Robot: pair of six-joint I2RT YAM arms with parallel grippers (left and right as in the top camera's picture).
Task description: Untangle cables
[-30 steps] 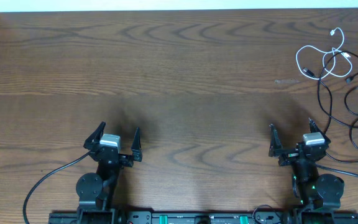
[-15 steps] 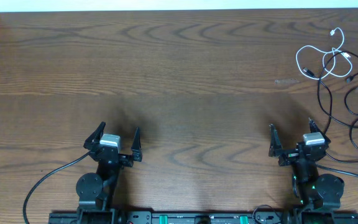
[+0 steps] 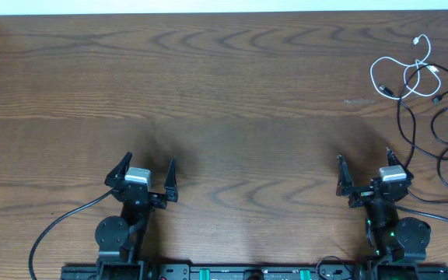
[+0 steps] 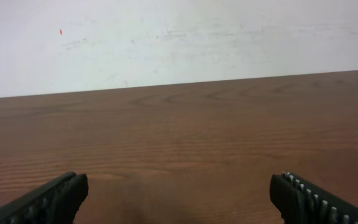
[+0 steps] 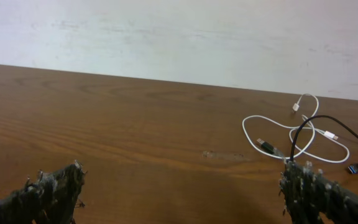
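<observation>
The cables lie tangled at the table's far right. A short white cable (image 3: 379, 74) loops through longer black cables (image 3: 446, 128) in the overhead view. The white cable (image 5: 272, 127) and a black cable (image 5: 337, 124) also show in the right wrist view. My right gripper (image 3: 366, 173) is open and empty, right beside the tangle; its fingertips frame bare wood in the right wrist view (image 5: 182, 196). My left gripper (image 3: 148, 173) is open and empty at the front left, far from the cables; it also shows in the left wrist view (image 4: 179, 199).
The brown wooden table (image 3: 224, 101) runs to a white wall at the back. Thicker black arm cords (image 3: 61, 225) curve near both arm bases at the front edge. The black cables run off the right edge of the overhead view.
</observation>
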